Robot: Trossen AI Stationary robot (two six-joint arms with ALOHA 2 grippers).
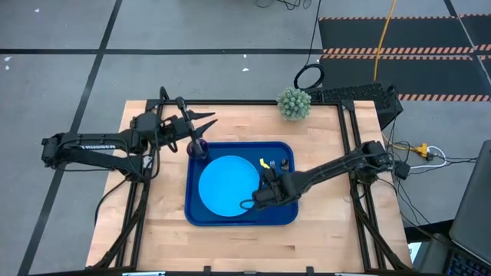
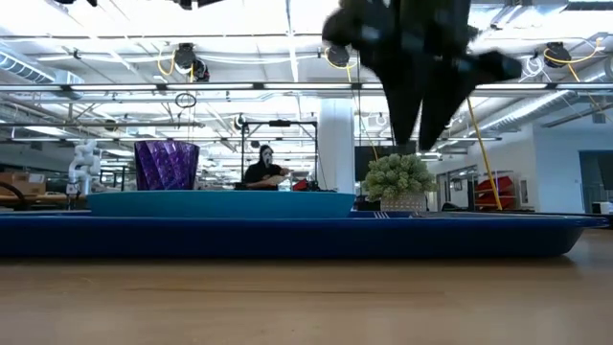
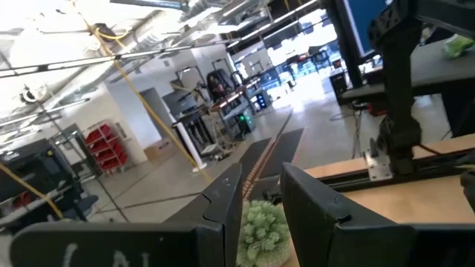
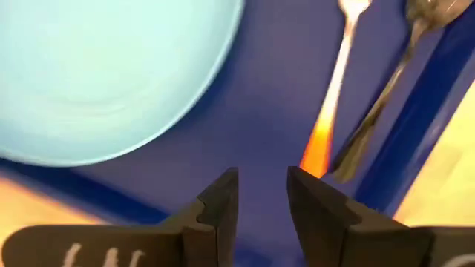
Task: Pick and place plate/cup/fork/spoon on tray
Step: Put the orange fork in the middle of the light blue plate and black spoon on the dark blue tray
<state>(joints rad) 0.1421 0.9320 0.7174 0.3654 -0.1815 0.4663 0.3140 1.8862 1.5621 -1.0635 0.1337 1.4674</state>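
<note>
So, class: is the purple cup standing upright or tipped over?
Upright. The cup stands with its sides vertical in the low view, and from above it shows its round mouth at the tray's far left corner.

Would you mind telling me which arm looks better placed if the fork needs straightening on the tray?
Right, probably: its hand hovers open over the tray beside the fork; the left hand sits outside.

Spoon (image 4: 386, 96) bowl cut off, blurred
</note>
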